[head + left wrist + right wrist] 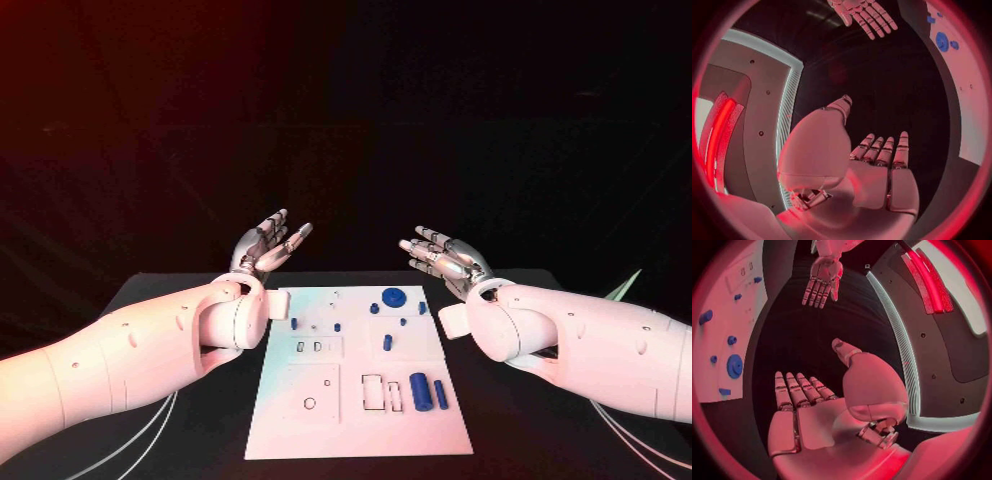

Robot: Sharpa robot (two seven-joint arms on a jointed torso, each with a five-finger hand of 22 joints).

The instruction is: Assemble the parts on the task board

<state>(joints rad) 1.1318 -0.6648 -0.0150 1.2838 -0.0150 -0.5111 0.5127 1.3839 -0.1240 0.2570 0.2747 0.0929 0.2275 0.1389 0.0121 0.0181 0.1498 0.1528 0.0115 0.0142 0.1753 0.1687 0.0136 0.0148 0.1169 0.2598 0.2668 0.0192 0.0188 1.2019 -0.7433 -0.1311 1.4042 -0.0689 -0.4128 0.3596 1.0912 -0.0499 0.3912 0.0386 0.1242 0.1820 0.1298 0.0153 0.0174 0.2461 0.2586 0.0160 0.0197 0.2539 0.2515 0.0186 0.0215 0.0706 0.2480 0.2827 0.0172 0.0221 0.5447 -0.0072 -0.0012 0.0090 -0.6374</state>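
white task board (289, 420), blue parts (421, 390), black table (505, 440)

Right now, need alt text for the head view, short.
Both hands, left hand and right hand, are raised open with fingers spread at the far end of the white task board, holding nothing. Small blue parts, including a round disc, are on the board.

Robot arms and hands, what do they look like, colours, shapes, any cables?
Both arms are smooth white rounded shells with small dark dots along them. Each ends in a bulbous white wrist carrying a silver, segmented, many-fingered hand: left hand, right hand. The wrist views show flat silvery palm plates. Thin pale cables trail beside both arms near the table.
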